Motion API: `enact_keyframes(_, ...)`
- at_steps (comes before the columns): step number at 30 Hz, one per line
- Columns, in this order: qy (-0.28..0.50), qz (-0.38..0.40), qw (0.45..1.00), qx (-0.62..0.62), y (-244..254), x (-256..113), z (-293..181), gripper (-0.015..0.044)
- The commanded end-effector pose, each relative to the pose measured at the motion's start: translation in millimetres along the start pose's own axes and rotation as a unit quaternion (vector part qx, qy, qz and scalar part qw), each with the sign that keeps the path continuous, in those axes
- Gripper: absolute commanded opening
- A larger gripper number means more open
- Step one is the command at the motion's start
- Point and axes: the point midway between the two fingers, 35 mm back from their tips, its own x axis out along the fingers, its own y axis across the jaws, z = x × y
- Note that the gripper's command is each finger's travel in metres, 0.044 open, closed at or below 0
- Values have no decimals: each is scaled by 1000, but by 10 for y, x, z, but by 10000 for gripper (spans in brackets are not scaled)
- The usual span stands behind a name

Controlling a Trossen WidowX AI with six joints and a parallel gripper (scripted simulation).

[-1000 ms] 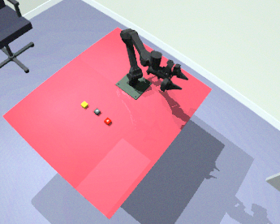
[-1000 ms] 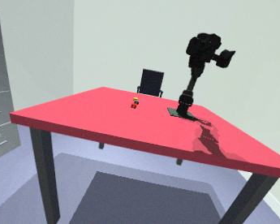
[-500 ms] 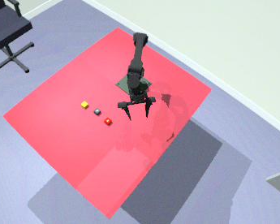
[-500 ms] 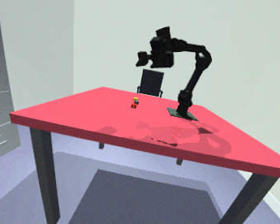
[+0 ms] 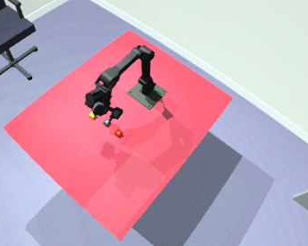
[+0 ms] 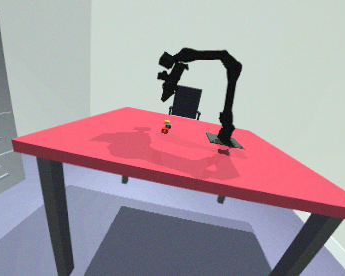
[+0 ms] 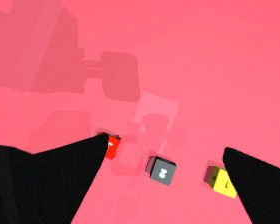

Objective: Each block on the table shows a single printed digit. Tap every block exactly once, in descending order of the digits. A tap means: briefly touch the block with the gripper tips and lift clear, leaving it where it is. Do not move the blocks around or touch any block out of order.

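Observation:
My gripper (image 7: 164, 146) is open and empty, pointing down high above the three blocks. A grey block (image 5: 107, 122) (image 6: 168, 126) (image 7: 163, 172) shows a white 2 and lies in the middle of the row, between the fingers in the wrist view. A yellow block (image 5: 92, 115) (image 6: 167, 121) (image 7: 224, 182) shows a 1; the right finger hides its edge in the wrist view. A red block (image 5: 119, 133) (image 6: 164, 131) (image 7: 112, 147) is partly hidden by the left finger; only part of its white digit shows, and I cannot read it.
The blocks stand in a short, spaced row on the red table (image 5: 56, 120) (image 6: 63, 135). The arm's base plate (image 5: 149, 103) is bolted behind them. The arm's shadow falls across the table. An office chair (image 5: 12, 33) (image 6: 187, 102) stands beyond the table's edge.

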Motion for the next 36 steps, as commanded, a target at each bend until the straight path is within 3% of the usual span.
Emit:
enact_keyframes(1, 96, -27, 992, 74, -654, 2, -349, 400)
enact_keyframes(5, 158, -31, 980, 119, -1005, -21, -635, 400)
enact_keyframes(26, 158, -31, 980, 119, -1005, -21, -635, 400)
enact_keyframes(33, 158, -27, 980, 120, -172, 9, -602, 400)
enact_keyframes(36, 158, -27, 980, 120, -78, 11, -613, 400)
